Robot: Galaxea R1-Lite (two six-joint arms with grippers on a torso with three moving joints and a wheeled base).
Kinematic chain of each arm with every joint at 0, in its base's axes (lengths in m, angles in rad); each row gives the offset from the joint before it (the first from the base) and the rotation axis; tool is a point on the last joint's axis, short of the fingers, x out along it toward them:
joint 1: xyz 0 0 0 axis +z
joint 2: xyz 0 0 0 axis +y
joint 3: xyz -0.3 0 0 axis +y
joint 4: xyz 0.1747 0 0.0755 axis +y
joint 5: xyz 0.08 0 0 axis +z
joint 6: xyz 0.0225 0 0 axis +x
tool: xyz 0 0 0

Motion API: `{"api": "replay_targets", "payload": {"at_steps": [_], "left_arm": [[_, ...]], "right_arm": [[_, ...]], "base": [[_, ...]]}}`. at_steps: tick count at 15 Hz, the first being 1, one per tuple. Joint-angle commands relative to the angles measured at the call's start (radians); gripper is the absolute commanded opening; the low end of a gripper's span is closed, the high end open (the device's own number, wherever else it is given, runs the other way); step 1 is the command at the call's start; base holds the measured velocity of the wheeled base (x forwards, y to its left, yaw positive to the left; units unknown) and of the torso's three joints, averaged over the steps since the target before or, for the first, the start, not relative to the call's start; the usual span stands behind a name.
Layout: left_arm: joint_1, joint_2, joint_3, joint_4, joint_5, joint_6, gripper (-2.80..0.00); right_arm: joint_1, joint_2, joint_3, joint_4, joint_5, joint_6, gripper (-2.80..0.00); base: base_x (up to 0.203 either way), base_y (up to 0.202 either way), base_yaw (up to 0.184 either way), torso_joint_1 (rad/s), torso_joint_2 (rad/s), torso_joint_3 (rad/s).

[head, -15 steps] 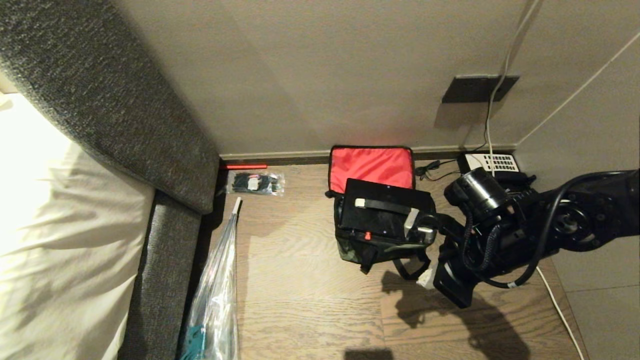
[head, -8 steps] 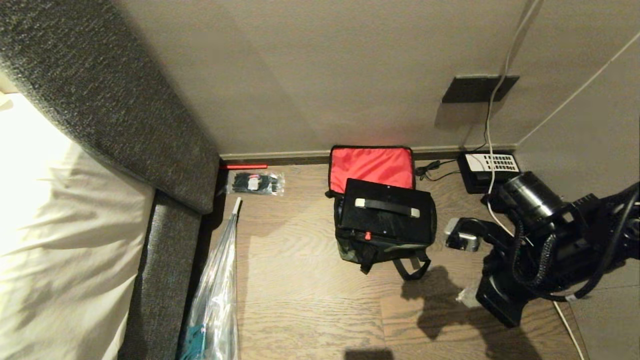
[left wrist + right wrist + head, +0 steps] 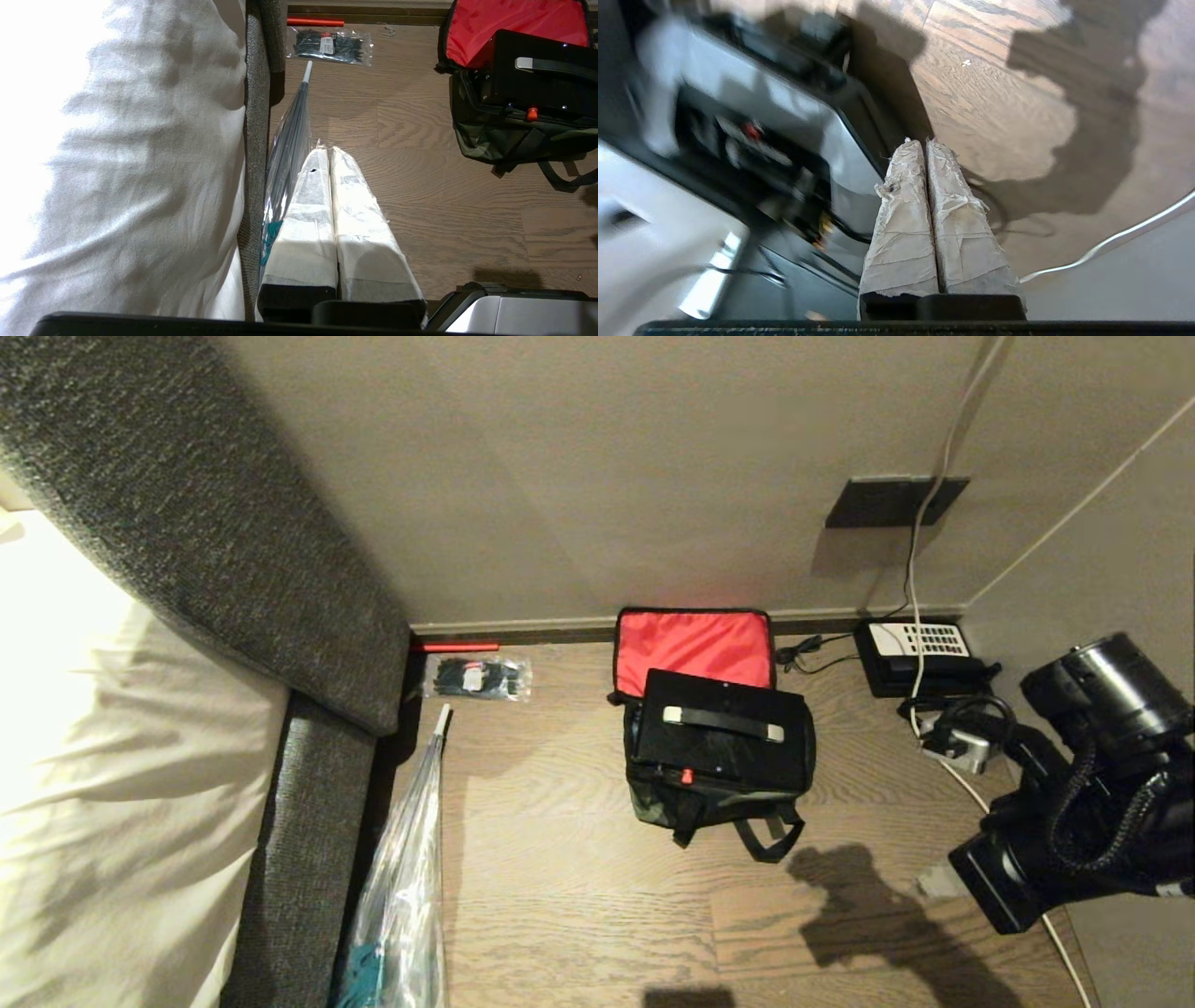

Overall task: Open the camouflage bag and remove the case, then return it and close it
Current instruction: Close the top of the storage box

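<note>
One case (image 3: 724, 728) sits in one camouflage bag (image 3: 695, 803); both grippers, left (image 3: 331, 154) and right (image 3: 920, 144), closed empty.

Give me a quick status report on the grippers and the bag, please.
Right gripper shut, empty, off to the bag's right. Left gripper shut, parked beside the bed. Camouflage bag open, case sitting in it. Nothing blocking the bag.

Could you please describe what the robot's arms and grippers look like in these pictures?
The right arm is black, with a cylindrical joint housing, a boxy black wrist block and coiled black cables. The left gripper and the right gripper each have two long tapered fingers wrapped in crinkled white tape, on a black base.
</note>
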Motion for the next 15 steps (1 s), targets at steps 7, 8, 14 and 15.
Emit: {"api": "replay_targets", "payload": {"at_steps": [7, 8, 14, 15], "left_arm": [[0.0, -0.002, 0.0, 0.0, 0.001, -0.001, -2.8], [0.0, -0.002, 0.0, 0.0, 0.001, -0.001, -2.8], [0.0, -0.002, 0.0, 0.0, 0.001, -0.001, -2.8], [0.0, -0.002, 0.0, 0.0, 0.001, -0.001, -2.8]], "right_arm": [[-0.099, -0.323, 0.149, 0.002, -0.104, 0.111, -2.8], [-0.13, -0.389, 0.205, -0.001, -0.156, 0.115, -2.8], [-0.278, -0.887, 0.611, -0.082, -0.255, 0.116, -2.8], [-0.303, -0.961, 0.659, -0.116, -0.254, 0.107, -2.8]], "base": [[0.0, 0.0, 0.0, 0.0, 0.0, 0.0], [0.0, 0.0, 0.0, 0.0, 0.0, 0.0], [0.0, 0.0, 0.0, 0.0, 0.0, 0.0], [0.0, 0.0, 0.0, 0.0, 0.0, 0.0]]}}
